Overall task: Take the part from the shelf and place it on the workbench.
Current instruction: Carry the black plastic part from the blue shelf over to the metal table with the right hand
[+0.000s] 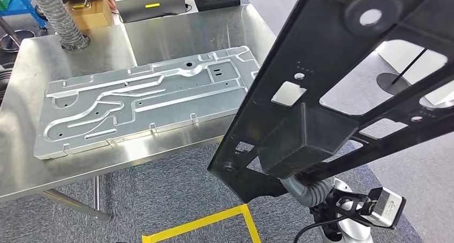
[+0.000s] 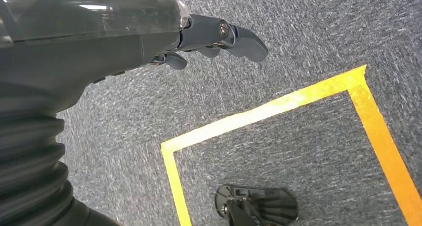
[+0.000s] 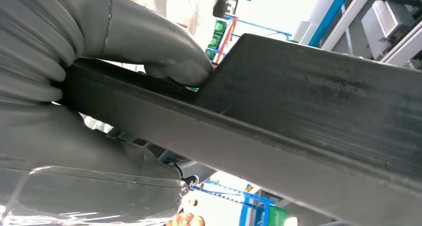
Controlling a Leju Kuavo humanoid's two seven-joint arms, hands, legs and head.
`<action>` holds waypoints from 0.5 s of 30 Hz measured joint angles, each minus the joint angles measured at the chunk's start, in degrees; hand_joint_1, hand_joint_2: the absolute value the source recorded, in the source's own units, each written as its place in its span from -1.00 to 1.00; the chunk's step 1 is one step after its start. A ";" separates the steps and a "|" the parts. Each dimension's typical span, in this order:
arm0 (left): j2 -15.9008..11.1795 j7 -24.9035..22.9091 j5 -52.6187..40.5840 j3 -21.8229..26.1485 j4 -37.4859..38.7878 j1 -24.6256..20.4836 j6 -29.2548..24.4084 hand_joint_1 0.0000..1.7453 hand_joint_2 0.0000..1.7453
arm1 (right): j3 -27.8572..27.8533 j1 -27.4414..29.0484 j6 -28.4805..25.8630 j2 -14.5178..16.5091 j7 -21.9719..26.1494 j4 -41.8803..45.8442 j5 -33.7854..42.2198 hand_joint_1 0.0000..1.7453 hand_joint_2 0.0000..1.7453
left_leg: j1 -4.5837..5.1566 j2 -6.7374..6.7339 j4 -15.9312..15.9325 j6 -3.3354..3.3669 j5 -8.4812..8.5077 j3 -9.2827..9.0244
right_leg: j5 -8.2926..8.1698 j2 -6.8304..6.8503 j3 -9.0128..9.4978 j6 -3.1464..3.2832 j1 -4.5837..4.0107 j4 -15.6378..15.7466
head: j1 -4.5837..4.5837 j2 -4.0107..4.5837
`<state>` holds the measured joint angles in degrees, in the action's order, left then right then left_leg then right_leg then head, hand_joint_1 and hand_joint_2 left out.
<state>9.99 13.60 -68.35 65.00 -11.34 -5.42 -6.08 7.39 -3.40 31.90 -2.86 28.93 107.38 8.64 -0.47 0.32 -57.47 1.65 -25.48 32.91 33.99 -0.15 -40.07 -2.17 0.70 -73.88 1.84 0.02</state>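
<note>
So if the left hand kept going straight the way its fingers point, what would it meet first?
Most likely the grey carpeted floor. The left hand hangs open, fingers aimed at bare carpet short of the yellow floor tape, though depth is unclear.

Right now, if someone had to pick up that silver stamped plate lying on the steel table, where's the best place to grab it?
Probably by a long edge: the silver plate lies flat on the steel table, and its near edge, with small raised tabs, faces the table's front, so come from there.
</note>
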 joint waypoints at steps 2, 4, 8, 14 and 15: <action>0.00 0.14 -0.02 0.00 0.00 0.03 0.01 -1.00 1.00 | 0.00 0.13 -0.02 0.00 0.02 -0.05 -0.05 0.98 1.00 | 0.03 0.07 -0.04 -0.08 -0.26 -0.38 | -3.15 0.01 0.84 0.21 0.03 3.05 | 0.00 0.01; 0.04 0.24 -0.06 0.00 0.00 0.01 0.03 -1.00 1.00 | 0.00 0.06 -0.04 0.00 0.03 -0.05 -0.09 0.98 1.00 | 0.15 0.14 -0.11 -0.37 -0.64 -0.87 | -7.24 0.06 4.42 0.79 -0.17 11.13 | 0.00 0.01; 0.08 0.28 -0.13 0.00 0.00 -0.03 0.09 -1.00 1.00 | -0.02 -0.18 -0.20 0.00 0.02 -0.03 -0.13 0.98 1.00 | 0.32 0.08 -0.07 -1.48 -1.13 -1.13 | -8.33 -0.03 6.49 1.72 -0.60 16.08 | 0.01 0.01; 0.03 0.19 -0.16 0.00 0.00 -0.07 0.10 -1.00 1.00 | -0.07 -0.88 -0.25 0.21 -0.15 -0.03 -0.13 0.98 1.00 | -0.06 -0.02 -13.54 -3.09 -7.52 5.25 | -8.18 0.15 7.74 3.14 -0.05 17.12 | 0.02 0.00; 0.03 0.16 -0.17 0.00 0.00 0.01 0.11 -1.00 1.00 | -0.07 -0.89 -0.25 0.22 -0.20 -0.04 -0.14 0.98 1.00 | -0.17 -0.03 -16.07 -3.28 -7.96 6.76 | -8.03 0.14 7.87 3.15 -0.05 17.09 | 0.02 0.00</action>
<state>10.02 13.76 -68.52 65.00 -11.34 -5.41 -5.96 7.32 -4.29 31.65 -2.64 28.73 107.33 8.50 -0.65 0.29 -73.54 -1.63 -33.43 39.67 25.96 -0.01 -32.20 0.98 0.65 -56.80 1.86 0.02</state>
